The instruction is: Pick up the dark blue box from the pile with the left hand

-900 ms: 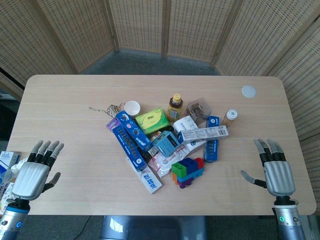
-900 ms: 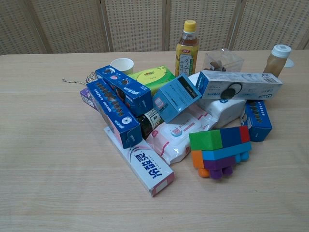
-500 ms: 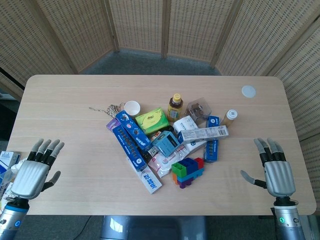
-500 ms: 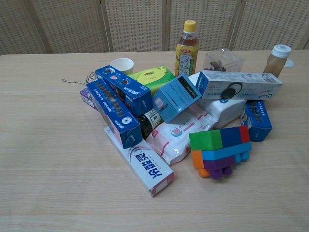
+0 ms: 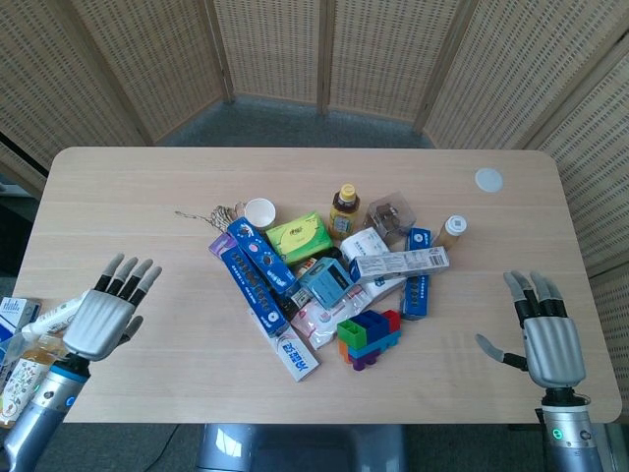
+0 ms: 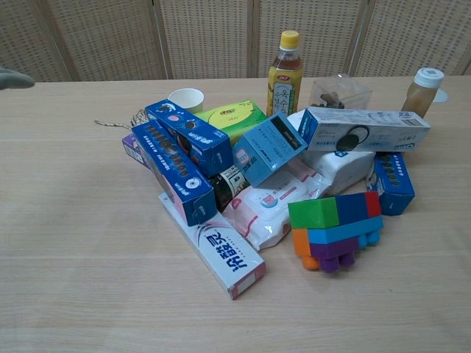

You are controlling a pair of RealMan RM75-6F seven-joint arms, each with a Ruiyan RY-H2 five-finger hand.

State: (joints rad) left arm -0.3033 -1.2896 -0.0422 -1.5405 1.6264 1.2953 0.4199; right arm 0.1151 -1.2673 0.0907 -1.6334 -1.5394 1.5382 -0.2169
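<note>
Your dark blue box (image 5: 254,279) (image 6: 172,173), a long cardboard carton printed with rows of dark round biscuits, lies on the left side of the pile, running from far left to near right. A second, shorter dark blue carton (image 5: 261,256) (image 6: 189,137) with the same biscuit print lies beside it, leaning against its right side. Under its near end a white and pink toothpaste box (image 5: 294,352) (image 6: 218,251) with large grey Chinese characters sticks out toward you. Just right of it sit a light blue box (image 6: 269,148), a pink-and-white soft pack (image 6: 272,202) and a block of coloured toy bricks (image 5: 369,337) (image 6: 335,229). Behind stand a yellow-capped tea bottle (image 6: 284,68) and a green tissue pack (image 6: 231,118); their print is too small to read.

Your left hand (image 5: 106,317) hovers over the table's (image 5: 147,197) left part, well apart from the pile, fingers spread and empty. Your right hand (image 5: 547,334) hangs near the right edge, likewise spread and holding nothing.
</note>
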